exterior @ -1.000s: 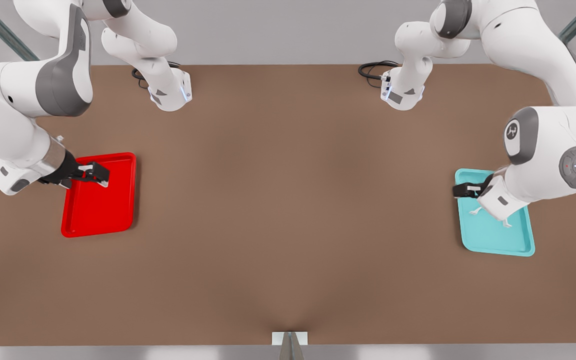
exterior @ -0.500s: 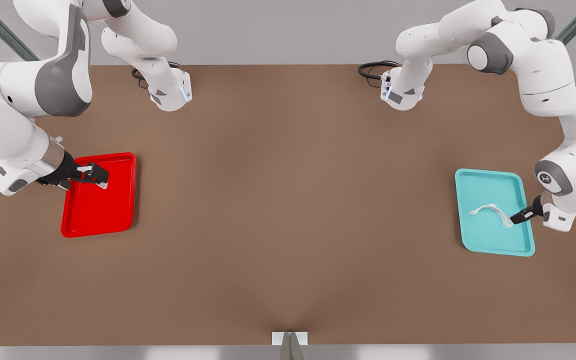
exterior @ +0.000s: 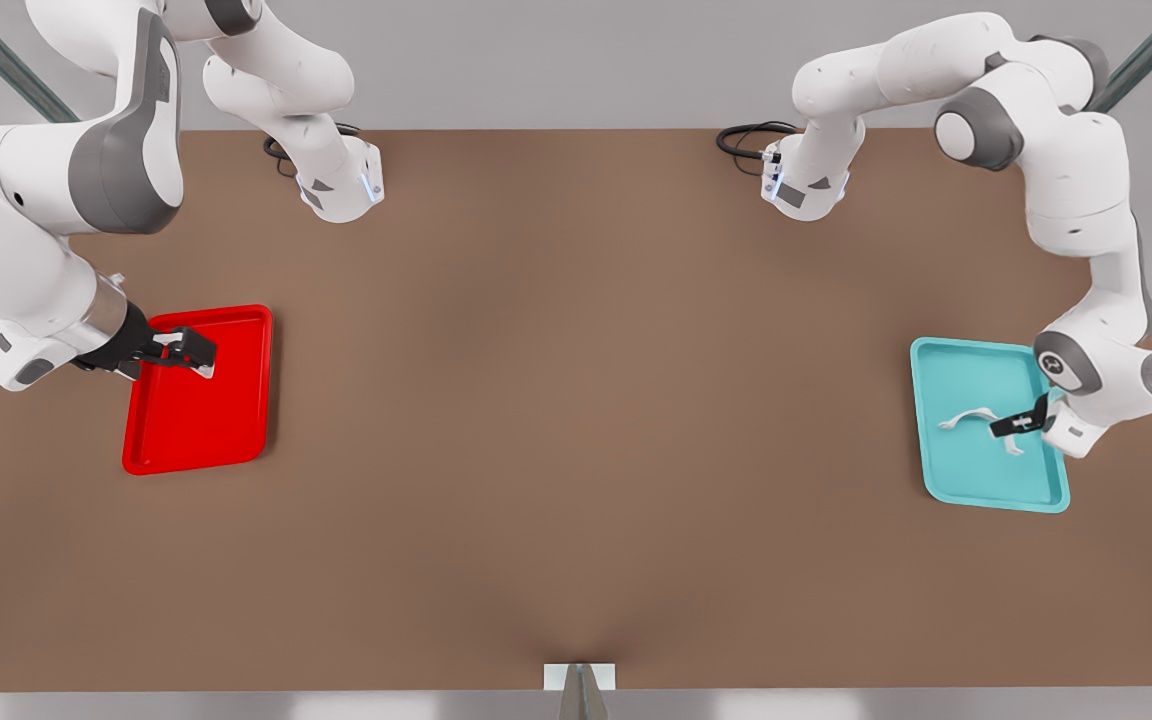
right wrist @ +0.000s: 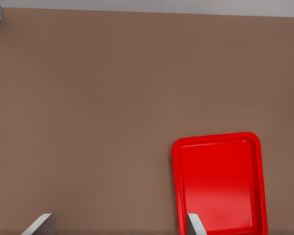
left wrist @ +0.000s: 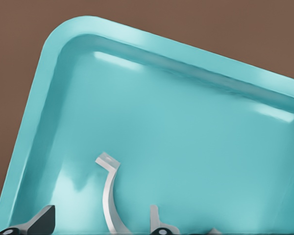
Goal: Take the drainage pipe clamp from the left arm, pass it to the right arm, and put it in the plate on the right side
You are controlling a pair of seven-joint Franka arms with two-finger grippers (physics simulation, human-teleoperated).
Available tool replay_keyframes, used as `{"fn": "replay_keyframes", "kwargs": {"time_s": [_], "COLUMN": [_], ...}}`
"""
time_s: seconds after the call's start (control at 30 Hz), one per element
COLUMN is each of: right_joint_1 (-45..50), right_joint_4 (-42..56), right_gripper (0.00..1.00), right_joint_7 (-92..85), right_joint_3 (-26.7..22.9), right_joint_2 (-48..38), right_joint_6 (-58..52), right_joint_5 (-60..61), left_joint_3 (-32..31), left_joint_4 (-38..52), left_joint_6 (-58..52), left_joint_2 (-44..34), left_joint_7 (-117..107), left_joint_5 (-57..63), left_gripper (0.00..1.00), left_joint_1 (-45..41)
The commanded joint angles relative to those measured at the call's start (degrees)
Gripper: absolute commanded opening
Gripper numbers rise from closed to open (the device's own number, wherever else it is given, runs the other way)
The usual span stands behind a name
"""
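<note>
The drainage pipe clamp (exterior: 966, 414), a thin white arched strip, lies in the teal tray (exterior: 976, 475) on the front view's right. My left gripper (exterior: 1014, 424) is low over the end of the clamp nearer that arm. In the left wrist view its two fingertips (left wrist: 43, 220) stand wide apart, so the left gripper (left wrist: 100, 226) is open with the clamp (left wrist: 109, 193) lying between the fingers, not gripped. My right gripper (exterior: 198, 352) hangs open over the red plate (exterior: 196, 425) on the front view's left. The right wrist view looks across the plate (right wrist: 220, 181), and the right gripper (right wrist: 117, 227) holds nothing.
The brown table (exterior: 576, 400) stretches wide between the two trays. Both arm bases (exterior: 336, 190) stand at the far edge, with a black cable (exterior: 746, 138) beside the one on the front view's right. A small grey mount (exterior: 579, 680) sits at the near edge.
The left arm swung from over the teal tray out past its edge, uncovering the clamp, then came back in with its gripper at the clamp's end. The right arm barely moved.
</note>
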Motion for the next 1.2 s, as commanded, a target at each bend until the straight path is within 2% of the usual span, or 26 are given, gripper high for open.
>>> {"fn": "replay_keyframes", "kwargs": {"time_s": [0.0,0.07,0.17,0.43,0.87,0.9,0.97,1.13,1.17], "right_joint_1": [-0.1,-0.1,-0.1,-0.2,-0.5,-0.5,-0.5,-0.5,-0.5], "right_joint_4": [0.0,0.0,0.0,0.0,0.0,0.0,0.0,0.0,0.0], "right_gripper": [1.0,1.0,1.0,1.0,1.0,1.0,1.0,1.0,1.0], "right_joint_7": [0.1,0.1,0.1,-0.8,-0.8,-0.9,-0.9,-0.9,-0.9], "right_joint_3": [0.0,0.0,0.0,-0.1,-0.1,-0.1,-0.1,-0.1,-0.1], "right_joint_2": [-0.1,-0.1,-0.1,-0.1,0.0,0.0,0.0,0.0,0.0], "right_joint_6": [0.0,0.0,0.0,0.0,0.0,0.0,0.0,0.0,0.0], "right_joint_5": [0.0,0.0,0.0,0.1,0.1,0.1,0.0,0.0,0.1], "left_joint_3": [0.0,0.0,0.0,-0.1,-0.1,-0.1,-0.1,-0.1,-0.1], "left_joint_4": [-0.2,-0.2,-0.3,-0.2,2.1,2.3,2.3,2.3,2.3], "left_joint_6": [0.5,0.5,0.5,0.6,0.8,0.8,0.8,0.8,0.8], "left_joint_2": [-0.1,0.1,0.3,0.9,2.6,2.7,2.7,2.7,2.7], "left_joint_7": [12.4,12.4,12.4,12.4,12.2,12.2,12.2,11.8,11.8], "left_joint_5": [-0.3,-0.3,-0.3,-0.7,-2.0,-2.1,-2.1,-2.2,-2.1], "left_gripper": [0.83,0.7,0.65,0.57,0.52,0.5,0.37,0.21,0.21], "left_joint_1": [0.3,0.3,0.3,0.1,0.0,0.0,0.0,0.0,0.0]}}
